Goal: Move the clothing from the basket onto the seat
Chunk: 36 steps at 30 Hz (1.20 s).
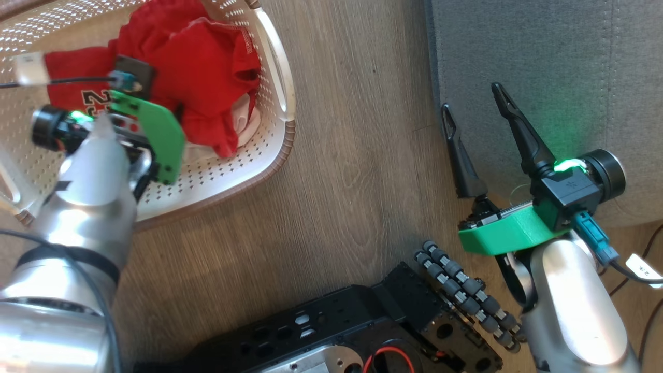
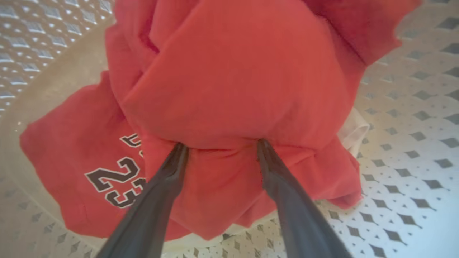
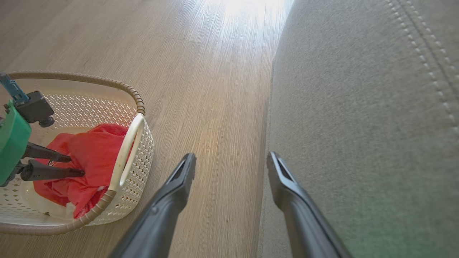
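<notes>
1. Red clothing (image 2: 229,89) is lying bunched in the basket (image 1: 279,155). Your left gripper (image 2: 222,145) is standing spread wide, both tips touching the cloth and clamping nothing.
2. Your right gripper (image 1: 472,97) is hanging wide open and empty, straddling the grey seat's (image 1: 544,52) edge.
3. Wood floor (image 1: 352,155) is lying between basket and seat, and the white handle (image 1: 277,62) is rising beside the heap.

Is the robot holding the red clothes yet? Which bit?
Nothing is held. The left gripper is open, its fingers pressing into the clothing in the basket; the right gripper is open and empty.
</notes>
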Motion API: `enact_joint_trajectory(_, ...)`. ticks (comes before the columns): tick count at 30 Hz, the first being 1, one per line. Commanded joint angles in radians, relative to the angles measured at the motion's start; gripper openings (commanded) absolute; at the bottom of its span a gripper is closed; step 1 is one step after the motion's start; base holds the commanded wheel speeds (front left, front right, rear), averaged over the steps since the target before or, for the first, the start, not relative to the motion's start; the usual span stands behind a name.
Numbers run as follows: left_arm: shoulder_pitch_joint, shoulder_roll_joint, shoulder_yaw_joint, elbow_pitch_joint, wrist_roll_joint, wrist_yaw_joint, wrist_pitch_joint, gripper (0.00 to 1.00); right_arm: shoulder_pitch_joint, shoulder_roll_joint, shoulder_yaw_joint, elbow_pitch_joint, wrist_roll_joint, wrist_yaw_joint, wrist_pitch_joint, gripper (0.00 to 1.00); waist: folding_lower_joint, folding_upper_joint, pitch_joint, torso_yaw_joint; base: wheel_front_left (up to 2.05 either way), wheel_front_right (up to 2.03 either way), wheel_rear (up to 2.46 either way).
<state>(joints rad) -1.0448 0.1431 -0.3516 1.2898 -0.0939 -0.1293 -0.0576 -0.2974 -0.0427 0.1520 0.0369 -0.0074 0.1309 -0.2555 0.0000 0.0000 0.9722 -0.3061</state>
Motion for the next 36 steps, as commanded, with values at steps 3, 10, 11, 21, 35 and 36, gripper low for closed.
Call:
enact_joint_trajectory(3,0.038,0.001,-0.054,-0.001,-0.061,-0.001,0.056,1.0,0.047,-0.008,0.022,-0.024,0.009,0.0,-0.006,1.0,0.0,0.0,-0.001,0.001,0.0,0.0,0.0)
enact_joint_trajectory(10,0.031,0.024,-0.166,-0.026,-0.163,-0.001,0.088,0.0,0.042,-0.008,0.024,-0.029,0.005,0.0,-0.006,1.0,0.0,0.0,0.001,0.007,0.0,0.0,0.0)
enact_joint_trajectory(11,0.03,0.03,-0.18,-0.031,-0.18,-0.001,0.089,0.0,0.039,-0.008,0.025,-0.03,0.004,0.0,-0.006,1.0,0.0,0.0,0.001,0.008,0.0,0.0,0.0)
enact_joint_trajectory(21,0.036,0.095,-0.265,-0.044,-0.31,-0.001,0.009,0.0,-0.007,-0.008,0.039,-0.015,0.005,0.0,-0.006,1.0,0.0,0.0,-0.032,0.009,0.0,0.0,0.0)
enact_joint_trajectory(35,0.145,0.058,-0.245,-0.023,-0.4,0.003,-0.197,0.0,-0.048,-0.008,0.042,0.067,-0.032,0.0,-0.006,1.0,0.0,0.0,-0.297,0.097,0.0,0.0,0.0)
enact_joint_trajectory(36,0.159,0.056,-0.24,-0.027,-0.404,0.008,-0.2,0.0,-0.044,-0.008,0.044,0.077,-0.037,0.0,-0.006,1.0,0.0,0.0,-0.327,0.105,0.0,0.0,0.0)
